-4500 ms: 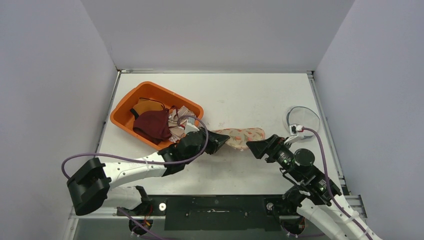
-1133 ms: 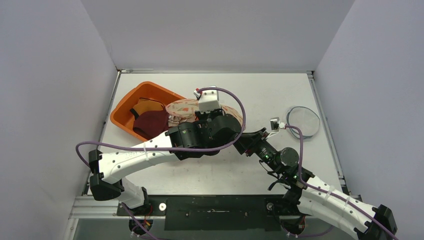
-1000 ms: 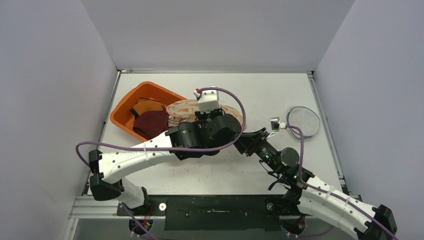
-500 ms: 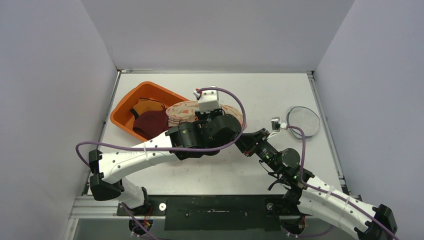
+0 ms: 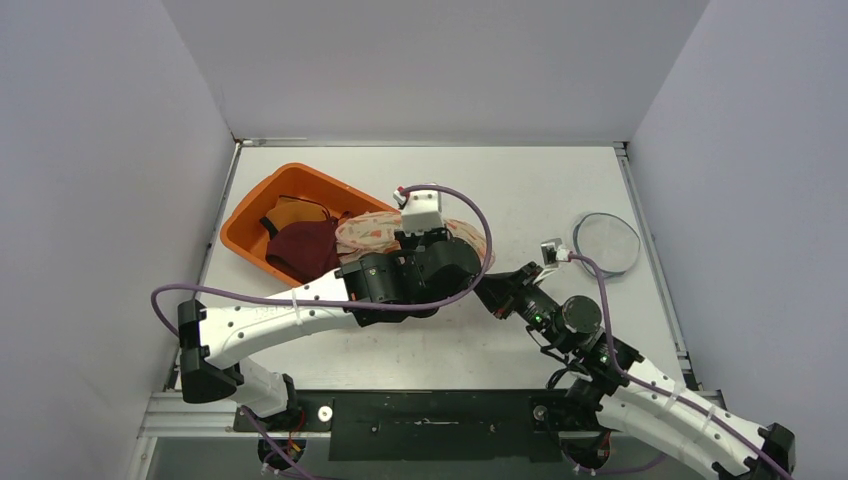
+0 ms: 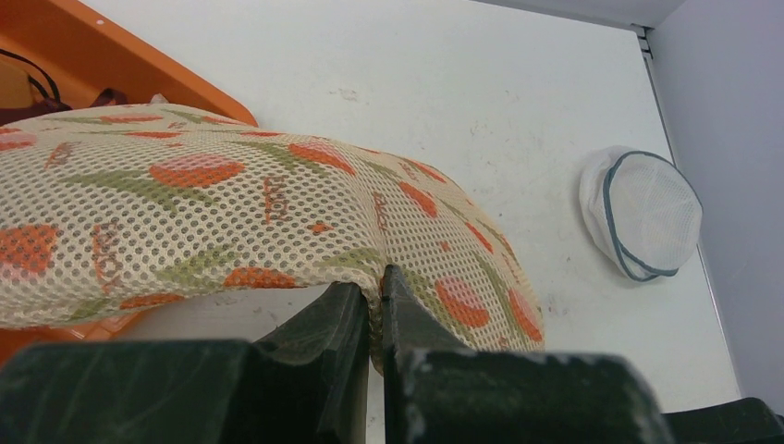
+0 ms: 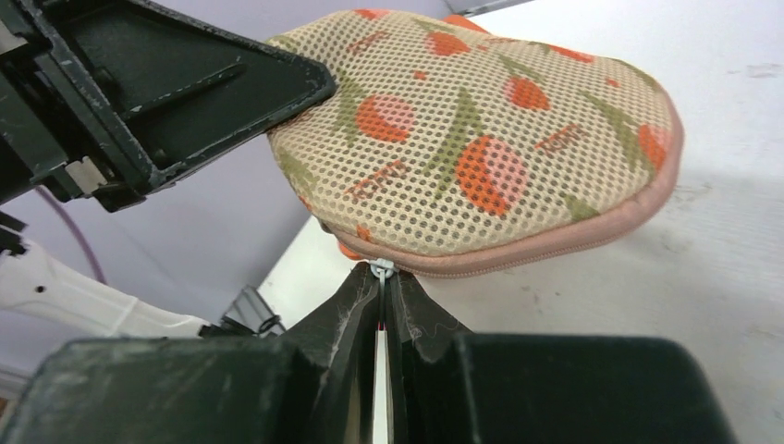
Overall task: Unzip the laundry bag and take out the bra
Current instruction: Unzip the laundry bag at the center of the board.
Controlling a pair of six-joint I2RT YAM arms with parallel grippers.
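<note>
From above the left arm [image 5: 300, 305] hides most of the laundry bag [image 5: 362, 230], contents unseen

1. Your left arm [image 5: 270, 318] and right arm [image 5: 690, 425] wear white shells between black joint housings.
2. A purple cable [image 5: 486, 240] trails along each, ending at a small white camera block [image 5: 422, 212] on the wrist.
3. The fingers [image 6: 305, 370] are matte black wedges, edges scuffed and chipped pale.
4. Both bases sit on a black mounting plate [image 5: 430, 428] with round silver fittings.
</note>
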